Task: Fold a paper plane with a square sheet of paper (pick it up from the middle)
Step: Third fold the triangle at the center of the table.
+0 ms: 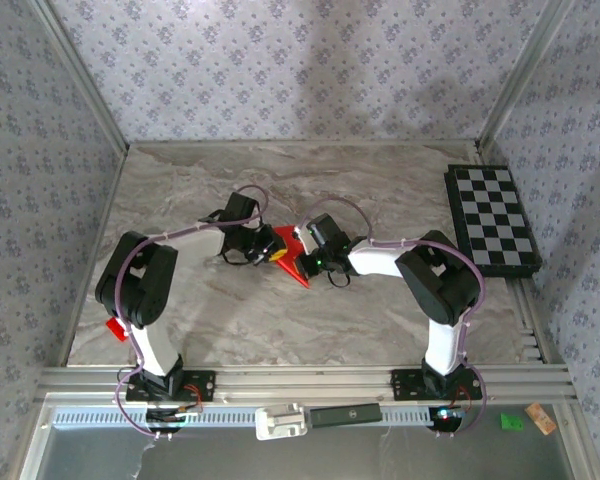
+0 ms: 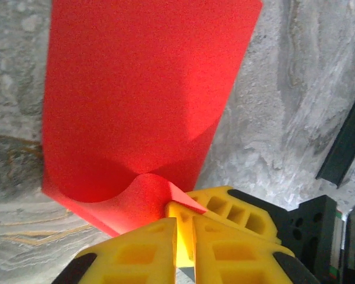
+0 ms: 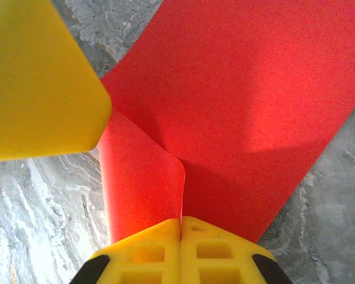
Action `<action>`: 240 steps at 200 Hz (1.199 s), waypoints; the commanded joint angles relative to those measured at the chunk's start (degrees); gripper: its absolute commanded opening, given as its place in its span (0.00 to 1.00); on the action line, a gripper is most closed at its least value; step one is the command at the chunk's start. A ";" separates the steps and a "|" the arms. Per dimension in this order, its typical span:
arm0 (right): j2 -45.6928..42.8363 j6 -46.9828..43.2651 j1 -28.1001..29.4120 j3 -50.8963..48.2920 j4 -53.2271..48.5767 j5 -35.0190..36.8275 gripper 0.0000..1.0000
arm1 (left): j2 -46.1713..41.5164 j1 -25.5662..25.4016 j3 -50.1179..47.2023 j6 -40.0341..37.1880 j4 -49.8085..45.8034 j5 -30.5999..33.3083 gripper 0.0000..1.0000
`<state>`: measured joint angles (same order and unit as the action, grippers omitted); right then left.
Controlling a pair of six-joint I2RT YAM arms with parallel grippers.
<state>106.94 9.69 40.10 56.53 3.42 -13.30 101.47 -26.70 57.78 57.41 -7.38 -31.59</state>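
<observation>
Pinching square sheet of paper (image 3: 254, 106) | right pincer (image 3: 180, 223) clamped on fold | left pincer (image 2: 180, 228) hovering over curled edge

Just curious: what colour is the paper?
The paper is bright red; left wrist view shows it best.

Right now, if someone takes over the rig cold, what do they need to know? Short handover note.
Left gripper: jaws nearly together at a lifted flap of the square sheet of paper; it grips nothing.
Right gripper: shut on the sheet, pinching a curled-up flap.
Paper: mid-table, between the two grippers, the rest lying flat.
Done: one flap is raised for a fold.
Left: no pointed plane shape yet. Lay the flap over, crease it, then do the remaining folds.
</observation>
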 commanded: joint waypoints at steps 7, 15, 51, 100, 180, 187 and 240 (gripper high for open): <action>1.52 0.84 -0.60 0.59 -3.52 0.82 0.03 | 1.91 -0.61 -0.25 1.74 3.45 -2.16 0.11; 1.60 0.85 -0.55 0.67 -3.59 0.82 0.03 | 2.29 -0.80 -0.21 1.90 3.42 -2.17 0.10; 1.77 0.95 -0.57 1.09 -4.12 1.42 0.03 | 2.94 -1.24 -1.30 2.66 2.79 -0.91 0.09; 1.87 0.90 -0.56 1.47 -4.74 1.61 0.03 | 3.87 -1.52 -2.19 3.07 2.76 -0.09 0.08; 2.40 1.22 -0.59 1.56 -5.09 1.87 0.04 | 3.97 -1.51 -3.02 2.37 1.25 1.72 0.08; 2.40 1.20 -0.56 1.56 -5.07 1.87 0.04 | 4.07 -1.51 -3.10 2.36 1.15 1.80 0.08; 2.69 1.29 -0.57 1.74 -5.04 1.62 0.04 | 5.29 -1.52 -3.15 2.22 1.40 1.87 0.08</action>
<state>107.39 10.11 39.99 57.69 1.80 -13.23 105.38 -27.88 54.89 60.07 -4.91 -30.37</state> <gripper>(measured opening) 0.050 0.079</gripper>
